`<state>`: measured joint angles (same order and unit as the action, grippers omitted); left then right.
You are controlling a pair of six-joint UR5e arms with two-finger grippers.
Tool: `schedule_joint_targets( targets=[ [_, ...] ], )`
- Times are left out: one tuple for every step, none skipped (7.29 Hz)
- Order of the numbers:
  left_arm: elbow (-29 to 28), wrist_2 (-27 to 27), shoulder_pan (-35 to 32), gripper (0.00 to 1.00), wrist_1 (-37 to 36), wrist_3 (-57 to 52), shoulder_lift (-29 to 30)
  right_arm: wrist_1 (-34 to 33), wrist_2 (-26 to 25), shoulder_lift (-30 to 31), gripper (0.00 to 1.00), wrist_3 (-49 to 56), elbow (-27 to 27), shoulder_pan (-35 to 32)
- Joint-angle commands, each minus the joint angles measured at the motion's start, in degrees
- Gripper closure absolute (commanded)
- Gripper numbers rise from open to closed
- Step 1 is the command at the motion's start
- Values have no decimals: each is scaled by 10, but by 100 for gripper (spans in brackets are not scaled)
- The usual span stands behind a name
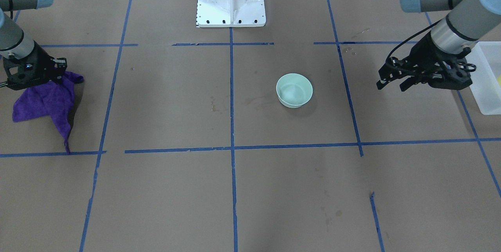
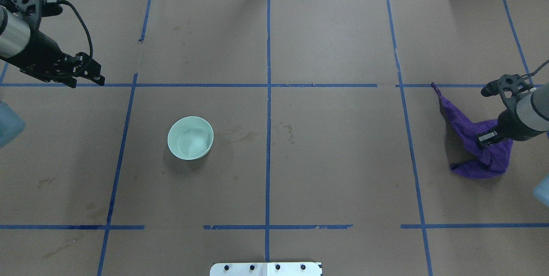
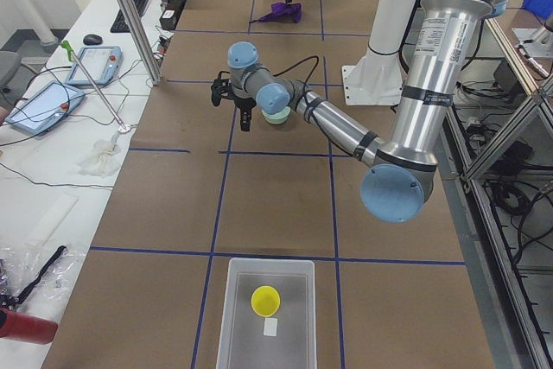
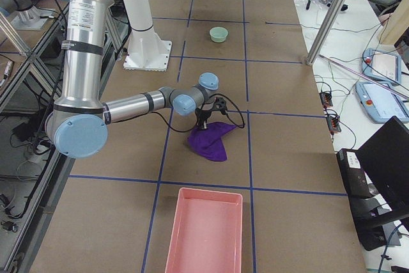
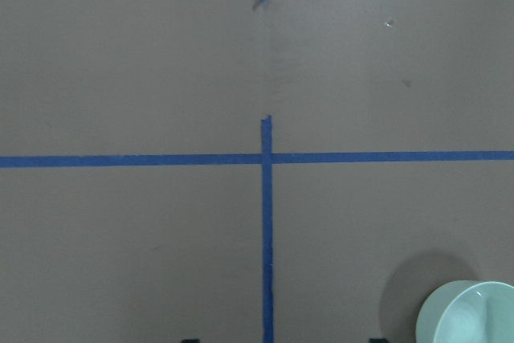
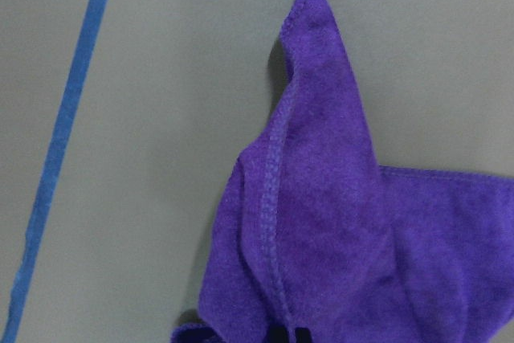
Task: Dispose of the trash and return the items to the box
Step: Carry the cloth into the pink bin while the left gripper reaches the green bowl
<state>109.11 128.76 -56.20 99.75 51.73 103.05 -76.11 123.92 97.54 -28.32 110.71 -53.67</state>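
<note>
The left tool (image 1: 391, 86) hovers above the bench (image 1: 176, 197) with its fingers spread wide and nothing between them; the left wrist view shows only bare brown paper and blue tape (image 5: 266, 222) under it, with the bowl (image 1: 294, 90) at the lower right corner. The mint-green bowl stands upright and alone on the bench, near the middle tape line on the robot's left half, well apart from both tools. The box (image 3: 223, 317) sits at the bench's far left end, beyond the left tool, and the yellow cup (image 3: 265, 301) lies inside it beside a small white slip. The right tool (image 1: 58, 76) is closed tight on a purple cloth (image 1: 47, 101), pinching a bunched fold near its top; the cloth hangs from the fingers, its lower folds and one long pointed corner resting on the bench. A pink tray (image 4: 176, 234) sits at the bench's right end, near the cloth but not touching it.
</note>
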Motion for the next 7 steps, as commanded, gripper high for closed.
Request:
schedule_joint_targets(
  targets=[
    [14,-46,61,24,0,59,8,-78,26,-3,100,100,34,-90],
    [14,-85,96,24,0,84,8,-109,28,-3,100,146,48,-133],
    [8,-96,123,24,0,107,14,-139,42,-4,100,199,56,-181],
    [6,-107,144,24,1,125,17,-163,45,-4,100,252,60,-223],
    [-7,-111,159,24,1,137,32,-184,46,-9,100,299,59,-259],
    [-15,-111,159,24,1,141,41,-211,46,-12,100,356,57,-293],
    [-30,-111,159,24,1,148,52,-253,45,-17,100,425,54,-336]
  ],
)
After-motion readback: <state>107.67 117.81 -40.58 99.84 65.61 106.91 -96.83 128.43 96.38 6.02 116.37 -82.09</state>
